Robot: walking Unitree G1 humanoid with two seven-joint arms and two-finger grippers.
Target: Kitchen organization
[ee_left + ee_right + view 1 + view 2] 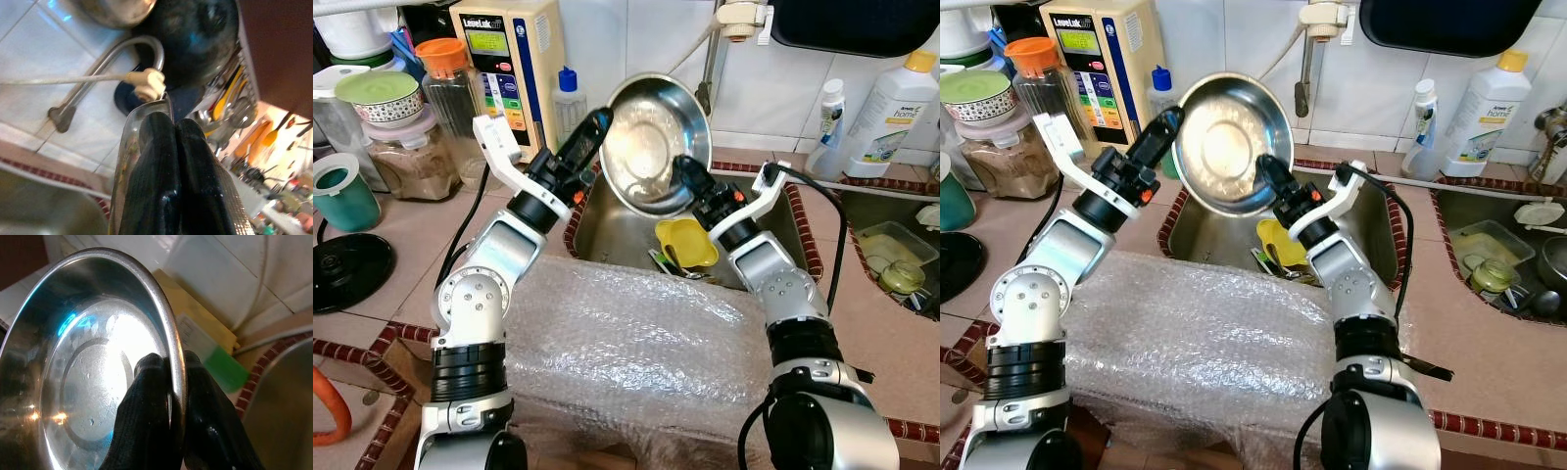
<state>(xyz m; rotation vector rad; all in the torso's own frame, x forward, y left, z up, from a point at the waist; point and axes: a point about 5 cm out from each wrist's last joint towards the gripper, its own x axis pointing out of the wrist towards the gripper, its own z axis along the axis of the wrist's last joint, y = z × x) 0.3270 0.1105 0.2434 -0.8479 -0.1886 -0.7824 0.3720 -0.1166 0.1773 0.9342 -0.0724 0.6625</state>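
1. Bubble wrap (626, 343) is lying along the counter's front edge.
2. Both grippers, left gripper (597, 130) and right gripper (684, 170), are pinching opposite rims of a shiny steel bowl (651, 142).
3. It is hanging tilted above the sink (617, 230), glinting.

The round stainless-steel bowl (656, 145) is polished and glossy, mirror-bright inside with water spots. Pinching its rim, the left gripper (597, 129) at 9 o'clock and the right gripper (683, 168) at 5 o'clock have textured black fingers (146, 431). The brushed-metal sink (617, 227) looks dull. Clear bubble wrap (626, 343) is crinkled and pimpled. The yellow plastic cup (688, 241) is glossy, and the countertop (406, 245) is smooth pinkish tile
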